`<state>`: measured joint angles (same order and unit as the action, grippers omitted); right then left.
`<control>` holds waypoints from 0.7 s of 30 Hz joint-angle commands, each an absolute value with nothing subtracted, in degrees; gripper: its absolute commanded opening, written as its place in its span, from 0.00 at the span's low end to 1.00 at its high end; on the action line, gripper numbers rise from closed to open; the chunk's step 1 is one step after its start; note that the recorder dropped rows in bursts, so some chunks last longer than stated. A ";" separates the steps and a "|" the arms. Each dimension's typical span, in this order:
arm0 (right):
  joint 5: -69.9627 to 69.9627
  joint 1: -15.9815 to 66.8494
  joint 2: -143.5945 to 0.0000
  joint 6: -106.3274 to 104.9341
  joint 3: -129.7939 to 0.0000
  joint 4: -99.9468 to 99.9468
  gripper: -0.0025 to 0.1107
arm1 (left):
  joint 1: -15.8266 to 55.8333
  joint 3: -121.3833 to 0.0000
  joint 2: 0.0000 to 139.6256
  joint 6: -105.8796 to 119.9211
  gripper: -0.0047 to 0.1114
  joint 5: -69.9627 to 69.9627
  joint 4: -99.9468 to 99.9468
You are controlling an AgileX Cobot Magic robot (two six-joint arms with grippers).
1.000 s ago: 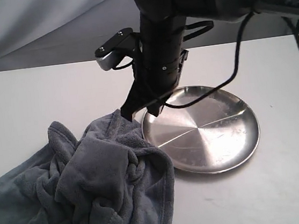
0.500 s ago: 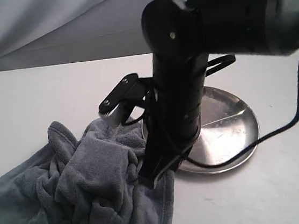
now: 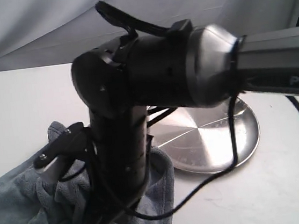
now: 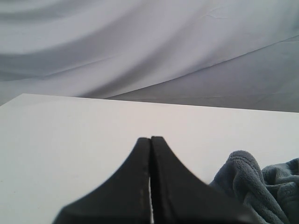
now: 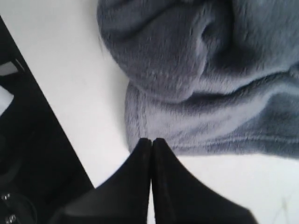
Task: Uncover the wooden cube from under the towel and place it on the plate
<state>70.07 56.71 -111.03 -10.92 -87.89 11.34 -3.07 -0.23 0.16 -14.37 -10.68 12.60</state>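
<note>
The blue-grey towel lies bunched on the white table, left of the plate. The steel plate holds nothing. The wooden cube is hidden. My right arm reaches across from the right and stands over the towel, covering much of it. In the right wrist view my right gripper is shut and holds nothing, its tips at the hem of the towel. My left gripper is also shut and holds nothing, well above bare table with a fold of the towel beside it.
A grey cloth backdrop hangs behind the white table. In the right wrist view a black piece of equipment with bolts stands close by. A black cable hangs from the right arm over the plate.
The right arm has swung from the plate's far-left rim towards the near left, and now stands over the towel. The towel and plate have not moved.
</note>
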 commanded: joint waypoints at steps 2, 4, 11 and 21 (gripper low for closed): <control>69.96 56.76 -114.41 -10.65 -100.96 10.60 0.02 | -3.11 0.00 0.00 -14.52 0.04 -10.51 12.64; 69.96 56.54 -115.45 -10.17 -105.61 9.28 0.02 | -3.11 0.00 0.00 -14.52 0.04 -10.51 12.64; 69.96 51.32 -115.90 -9.03 -111.42 8.59 0.02 | -3.11 0.00 0.00 -14.52 0.04 -10.51 12.64; 69.96 39.93 -115.61 -12.14 -108.93 8.59 0.02 | -3.11 0.00 0.00 -14.52 0.04 -10.51 12.64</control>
